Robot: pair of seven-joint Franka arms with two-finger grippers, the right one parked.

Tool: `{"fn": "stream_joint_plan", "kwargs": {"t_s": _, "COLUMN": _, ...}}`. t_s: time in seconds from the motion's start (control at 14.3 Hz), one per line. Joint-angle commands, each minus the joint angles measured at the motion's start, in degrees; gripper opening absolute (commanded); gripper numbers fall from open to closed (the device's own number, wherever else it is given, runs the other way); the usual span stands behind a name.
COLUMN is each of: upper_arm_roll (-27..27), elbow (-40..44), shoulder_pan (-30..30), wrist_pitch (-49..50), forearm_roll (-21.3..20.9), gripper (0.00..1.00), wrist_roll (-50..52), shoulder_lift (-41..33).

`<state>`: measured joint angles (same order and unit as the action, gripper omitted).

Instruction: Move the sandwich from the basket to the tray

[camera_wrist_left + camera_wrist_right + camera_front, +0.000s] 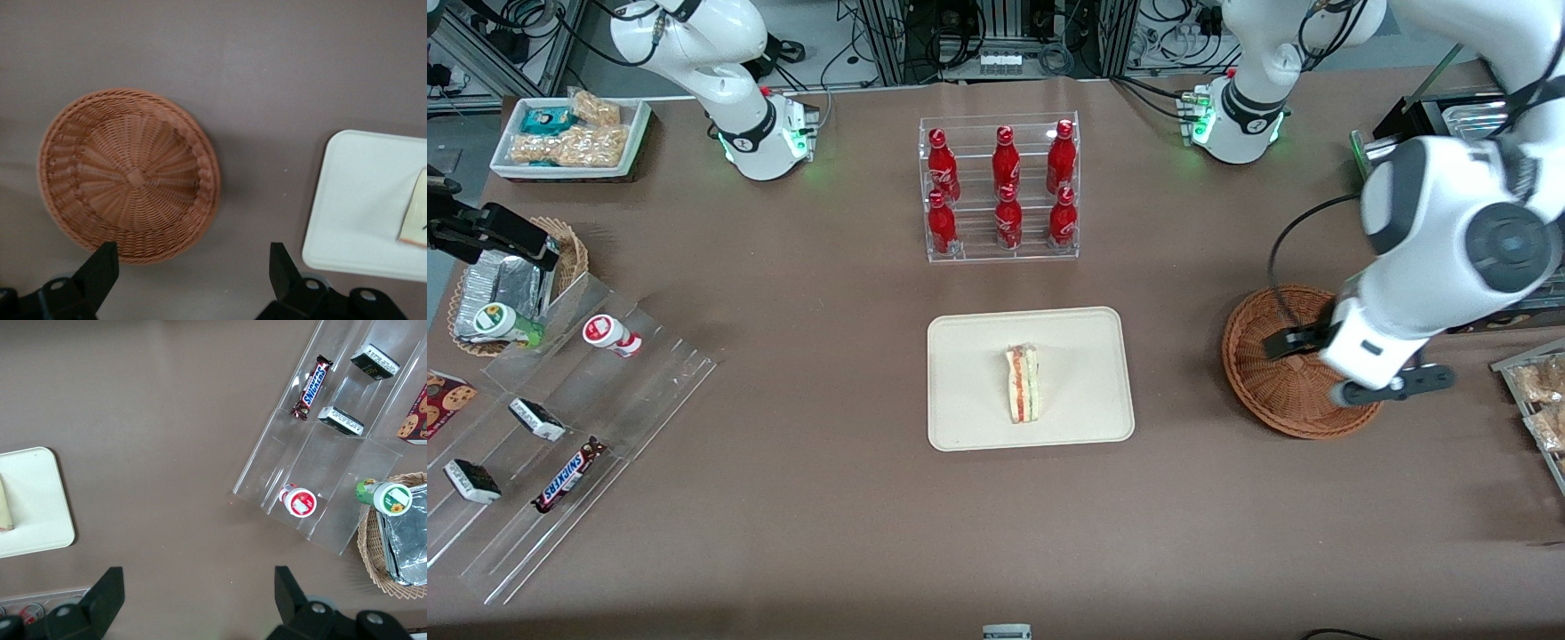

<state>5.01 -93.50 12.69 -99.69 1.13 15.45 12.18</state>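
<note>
Front view: the sandwich (1023,385) lies on the cream tray (960,391), about in the middle of it, its red and green filling facing up. The tray sits on the brown desk (827,533), nearer the camera than the clear rack of red Coke bottles (1000,188). The round brown wicker basket (1258,351) sits beside the tray, toward the working arm's end of the desk, w/ nothing showing in the part you can see. The left arm's gripper (1352,378) hangs over the basket, and its white body hides some of the basket. Toward the parked arm's end there is a clear stepped stand w/ a Snickers bar (569,474) on it, plus a lighter wicker basket w/ foil packs (503,284).

Left wrist view: the basket (127,173) is seen from above, w/ only woven bottom inside. The jaws of the gripper (190,273) stand wide apart, w/ nothing between them; one black fingertip (100,263) is over the basket rim. A corner of the tray (353,213) shows beside the basket, not touching it, and an edge of the sandwich (417,217) lies on it.

Right wrist view: a tray corner (40,507) w/ a bit of sandwich (4,503), the Snickers bar (311,387) on the clear stand, and the foil-pack basket (397,540).
</note>
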Motion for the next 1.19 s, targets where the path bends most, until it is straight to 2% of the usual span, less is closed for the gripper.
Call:
{"fn": "stream_joint_plan", "kwargs": {"t_s": 0.0, "upper_arm_roll": -0.61, "elbow": -1.78, "shoulder_pan": -2.22, "wrist_pitch": 3.61, "forearm_roll": -1.04, "gripper": 1.0, "wrist_roll": -5.42, "shoulder_lift": -4.7}}
{"fn": "stream_joint_plan", "kwargs": {"t_s": 0.14, "upper_arm_roll": -1.31, "elbow": -1.69, "shoulder_pan": -5.63, "wrist_pitch": 6.42, "forearm_roll": -0.96, "gripper": 1.0, "wrist_roll": -9.37, "shoulder_lift": -7.16}}
{"fn": "stream_joint_plan", "kwargs": {"t_s": 0.49, "upper_arm_roll": -10.18, "elbow": -1.33, "shoulder_pan": -14.88, "wrist_pitch": 8.02, "forearm_roll": -0.87, "gripper": 1.0, "wrist_roll": -12.73, "shoulder_lift": -11.56}}
{"fn": "stream_joint_plan", "kwargs": {"t_s": 0.7, "upper_arm_roll": -10.46, "elbow": -1.16, "shoulder_pan": -14.8, "wrist_pitch": 10.21, "forearm_roll": -0.87, "gripper": 1.0, "wrist_roll": -12.82, "shoulder_lift": -12.71}}
{"fn": "stream_joint_plan", "kwargs": {"t_s": 1.12, "upper_arm_roll": -9.23, "elbow": 1.56, "shoulder_pan": -12.78, "wrist_pitch": 8.28, "forearm_roll": -1.22, "gripper": 1.0, "wrist_roll": -15.0, "shoulder_lift": -12.09}}
